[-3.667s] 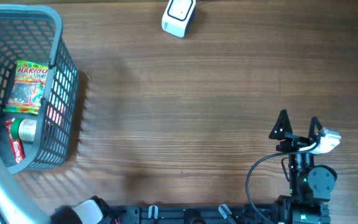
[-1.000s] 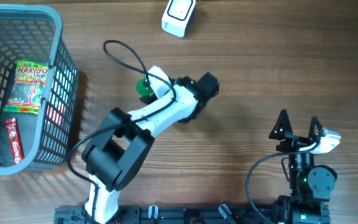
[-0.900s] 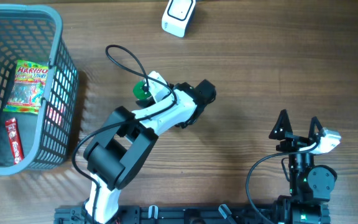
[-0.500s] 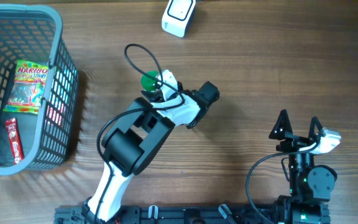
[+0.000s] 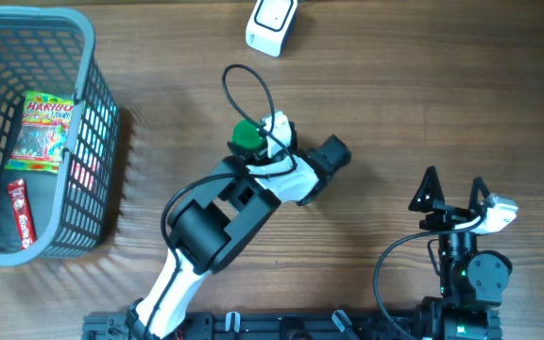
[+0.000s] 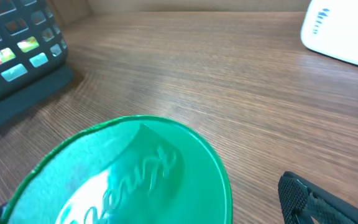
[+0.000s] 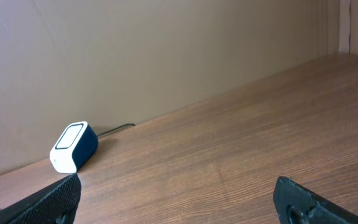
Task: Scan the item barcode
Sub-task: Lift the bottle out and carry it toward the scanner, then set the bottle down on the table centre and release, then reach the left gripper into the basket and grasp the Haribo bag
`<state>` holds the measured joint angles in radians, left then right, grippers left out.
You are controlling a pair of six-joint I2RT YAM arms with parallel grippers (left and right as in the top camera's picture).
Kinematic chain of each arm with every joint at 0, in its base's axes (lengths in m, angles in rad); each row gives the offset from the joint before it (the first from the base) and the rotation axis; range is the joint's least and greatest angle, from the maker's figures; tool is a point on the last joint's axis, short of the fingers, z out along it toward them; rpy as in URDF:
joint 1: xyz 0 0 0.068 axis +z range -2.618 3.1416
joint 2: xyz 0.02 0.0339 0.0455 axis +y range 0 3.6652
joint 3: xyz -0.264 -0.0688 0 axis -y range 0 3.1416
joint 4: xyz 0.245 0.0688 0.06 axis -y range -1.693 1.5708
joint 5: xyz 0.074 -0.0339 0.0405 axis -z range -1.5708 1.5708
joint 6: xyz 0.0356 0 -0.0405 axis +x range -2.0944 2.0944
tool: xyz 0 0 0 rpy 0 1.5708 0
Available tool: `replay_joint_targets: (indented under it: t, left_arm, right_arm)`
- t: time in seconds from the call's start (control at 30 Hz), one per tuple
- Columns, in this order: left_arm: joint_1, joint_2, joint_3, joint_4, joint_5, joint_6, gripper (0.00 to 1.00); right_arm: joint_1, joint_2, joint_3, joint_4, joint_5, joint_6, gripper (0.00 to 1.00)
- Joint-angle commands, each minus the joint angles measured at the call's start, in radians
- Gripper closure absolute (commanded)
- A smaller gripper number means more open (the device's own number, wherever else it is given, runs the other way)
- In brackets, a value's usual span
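Observation:
The item is a can with a green embossed lid (image 5: 246, 137), standing out on the wood between the basket and the scanner, lid upward. My left gripper (image 5: 256, 134) sits around it. In the left wrist view the lid (image 6: 129, 174) fills the lower frame, and the one black finger (image 6: 303, 199) that shows stands clear of its rim, so my left gripper (image 6: 148, 208) is open. The white scanner (image 5: 272, 24) lies at the far edge, also seen as the scanner (image 6: 344, 34) and the scanner (image 7: 73, 146). My right gripper (image 5: 453, 194) rests open and empty at the near right, its jaws (image 7: 179, 205) wide apart.
A grey mesh basket (image 5: 93, 57) stands at the far left, holding a Haribo bag (image 5: 45, 132) and a red bar (image 5: 22, 212). Its corner (image 6: 17, 68) shows in the left wrist view. The left arm's cable (image 5: 248, 80) loops over the table above the can.
The left arm brought the green-lidded can out of the basket and rightward across the table. In the last half second its jaws widened off the can. The right arm has not moved.

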<state>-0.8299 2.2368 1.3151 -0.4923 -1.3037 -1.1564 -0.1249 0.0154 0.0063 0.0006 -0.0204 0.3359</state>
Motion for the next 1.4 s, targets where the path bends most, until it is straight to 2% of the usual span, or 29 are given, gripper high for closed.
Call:
replay_joint_targets:
  t: [0.0, 0.2, 0.4, 0.5, 0.6, 0.67, 0.73, 0.77, 0.9, 1.0, 1.1, 1.17, 1.27, 1.37]
  left_arm:
    - [-0.011, 0.002, -0.006, -0.002, -0.007, 0.005, 0.0]
    - [-0.07, -0.034, -0.006, -0.08, -0.129, 0.005, 0.0]
    - [-0.221, -0.234, 0.0, -0.094, -0.152, 0.057, 0.0]
    - [-0.251, -0.393, 0.0, -0.096, -0.096, 0.156, 0.0]
    - [-0.208, -0.575, 0.0, -0.097, -0.072, 0.306, 0.0]
    - [-0.112, -0.757, 0.002, -0.096, -0.01, 0.422, 0.0]
    - [-0.005, -0.903, 0.002, -0.102, 0.133, 0.485, 0.0]
    - [0.143, -1.051, 0.002, -0.132, 0.299, 0.486, 0.0]
    - [0.583, -1.311, 0.001, -0.276, 0.598, 0.319, 0.0]
    - [0.932, -1.39, -0.003, -0.391, 0.756, 0.288, 0.0]
    - [1.175, -1.318, -0.006, -0.423, 0.903, 0.328, 0.0]
    - [1.275, -1.217, -0.006, -0.416, 0.976, 0.341, 0.0]
    - [1.354, -0.974, -0.006, -0.423, 1.12, 0.341, 0.0]
    - [1.359, -0.729, -0.006, -0.405, 1.147, 0.341, 0.0]
  right_arm:
    - [0.003, -0.008, -0.001, 0.005, 0.013, -0.011, 0.0]
    - [0.003, -0.008, -0.001, 0.005, 0.013, -0.011, 0.0]
    - [0.003, -0.008, -0.001, 0.005, 0.013, -0.011, 0.0]
    - [0.003, -0.008, -0.001, 0.005, 0.013, -0.011, 0.0]
    - [0.003, -0.008, -0.001, 0.005, 0.013, -0.011, 0.0]
    - [0.003, -0.008, -0.001, 0.005, 0.013, -0.011, 0.0]
    - [0.003, -0.008, -0.001, 0.005, 0.013, -0.011, 0.0]
    - [0.003, -0.008, -0.001, 0.005, 0.013, -0.011, 0.0]
    - [0.003, -0.008, -0.001, 0.005, 0.013, -0.011, 0.0]
    - [0.003, -0.008, -0.001, 0.005, 0.013, -0.011, 0.0]
    - [0.003, -0.008, -0.001, 0.005, 0.013, -0.011, 0.0]
    - [0.003, -0.008, -0.001, 0.005, 0.013, -0.01, 0.0]
    - [0.003, -0.008, -0.001, 0.005, 0.013, -0.011, 0.0]
    - [0.003, -0.008, -0.001, 0.005, 0.013, -0.011, 0.0]
